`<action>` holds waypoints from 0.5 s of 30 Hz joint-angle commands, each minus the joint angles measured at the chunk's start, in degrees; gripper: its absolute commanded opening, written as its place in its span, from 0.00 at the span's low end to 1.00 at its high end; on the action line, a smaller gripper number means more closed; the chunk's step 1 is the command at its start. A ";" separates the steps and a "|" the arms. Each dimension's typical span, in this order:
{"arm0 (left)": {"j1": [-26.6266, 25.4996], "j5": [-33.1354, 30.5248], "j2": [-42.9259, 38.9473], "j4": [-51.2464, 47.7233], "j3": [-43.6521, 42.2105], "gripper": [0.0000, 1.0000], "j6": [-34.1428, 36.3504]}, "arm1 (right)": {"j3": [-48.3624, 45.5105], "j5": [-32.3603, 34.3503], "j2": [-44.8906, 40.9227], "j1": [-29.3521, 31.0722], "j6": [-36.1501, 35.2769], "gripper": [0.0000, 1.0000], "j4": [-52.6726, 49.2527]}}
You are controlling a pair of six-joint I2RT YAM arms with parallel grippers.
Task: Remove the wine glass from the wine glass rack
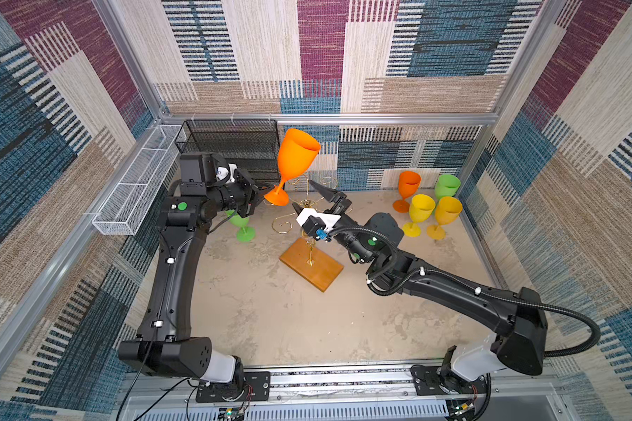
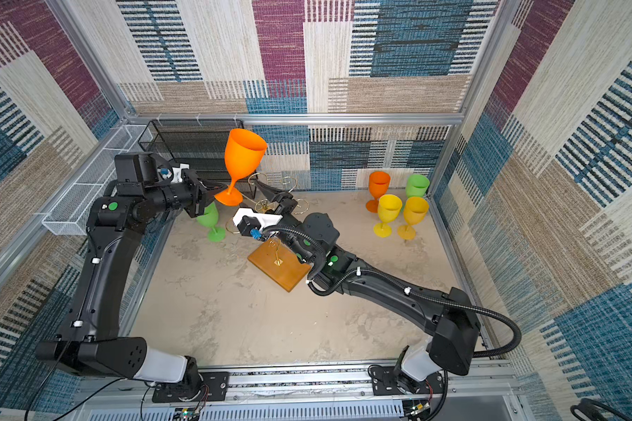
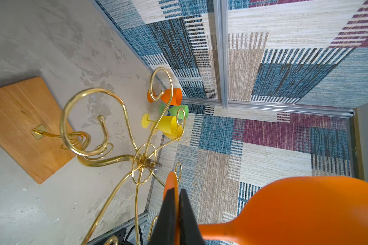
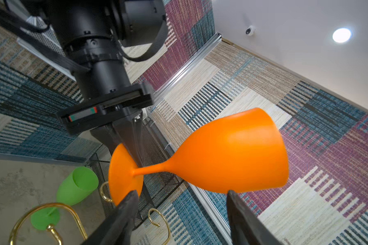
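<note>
The left end effector (image 1: pixel 265 190) is clamped tight on the round foot of the orange wine glass (image 1: pixel 297 156), pinching the disc edge-on between its two black fingers (image 3: pixel 168 214). The glass hangs in the air, bowl up and leaning a little to the right, above the bench (image 1: pixel 270 320). It sits at the upper left of the wine glass rack (image 1: pixel 323 271), whose wooden base lies flat near the middle of the bench. From the right wrist view the stem is bare, with no gold wire hooked around it. The foot sits very close to the nearest scroll tips, and I cannot tell whether it brushes one.

The right end effector (image 1: pixel 309 198) reaches in over the top of the rack from the other side. Its jaws are spread wide and hold nothing. They point up at the glass, one fingertip near the foot's rim and the other below the bowl.

A green glass (image 1: pixel 244 234) stands on the bench just under the left arm's wrist. In the far right corner four more stand together: an orange glass (image 1: pixel 408 186), a second green glass (image 1: pixel 447 186), a yellow glass (image 1: pixel 421 209) and a darker yellow glass (image 1: pixel 448 211). A black mesh shelf (image 1: pixel 234 142) sits against the back wall, and a white wire tray (image 1: pixel 139 182) runs along the left wall.
</note>
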 commanded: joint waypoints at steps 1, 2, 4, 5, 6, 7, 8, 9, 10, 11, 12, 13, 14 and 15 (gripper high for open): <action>2.01 2.73 0.48 1.50 0.59 0.00 5.51 | 3.94 -1.23 -1.86 -1.06 15.38 0.67 -10.68; 2.54 3.75 0.45 2.30 0.15 0.00 6.20 | 5.12 -2.24 -2.23 -1.67 18.21 0.67 -12.76; 3.71 5.26 0.83 2.46 -0.41 0.00 8.49 | 8.25 -5.63 -2.94 -3.79 25.32 0.67 -17.38; 4.13 5.93 1.00 2.64 -0.54 0.00 9.71 | 10.04 -6.52 -2.78 -4.82 28.22 0.67 -19.51; 4.45 6.38 1.24 2.33 -0.46 0.00 11.68 | 12.44 -8.43 -2.49 -6.00 31.06 0.66 -22.48; 4.80 6.46 1.49 1.02 -0.17 0.00 13.48 | 14.33 -10.49 -2.14 -7.09 33.72 0.65 -24.72; 5.05 6.87 1.59 0.87 -0.15 0.00 14.76 | 16.02 -11.85 -2.06 -7.82 35.71 0.65 -26.14; 5.18 7.67 1.73 1.00 -0.20 0.00 16.42 | 18.31 -13.60 -1.44 -8.61 37.78 0.64 -28.13; 5.32 7.32 1.89 0.19 0.12 0.00 18.24 | 20.63 -16.16 -0.81 -9.41 39.62 0.64 -30.36; 5.43 7.10 1.91 -0.12 0.23 0.00 19.67 | 22.54 -18.15 -0.29 -9.94 41.17 0.63 -32.13; 5.45 7.41 1.91 -0.21 0.44 0.00 21.51 | 24.90 -20.11 0.73 -10.48 42.75 0.63 -34.09; 5.45 6.49 1.99 -1.47 1.00 0.00 23.60 | 27.65 -21.99 1.84 -10.79 43.86 0.62 -36.58; 5.53 5.28 2.08 -2.91 1.71 0.00 25.44 | 30.36 -23.28 3.14 -11.03 44.54 0.62 -39.01; 5.54 4.91 2.11 -3.56 2.42 0.00 27.66 | 33.44 -24.68 4.74 -11.25 45.07 0.61 -42.03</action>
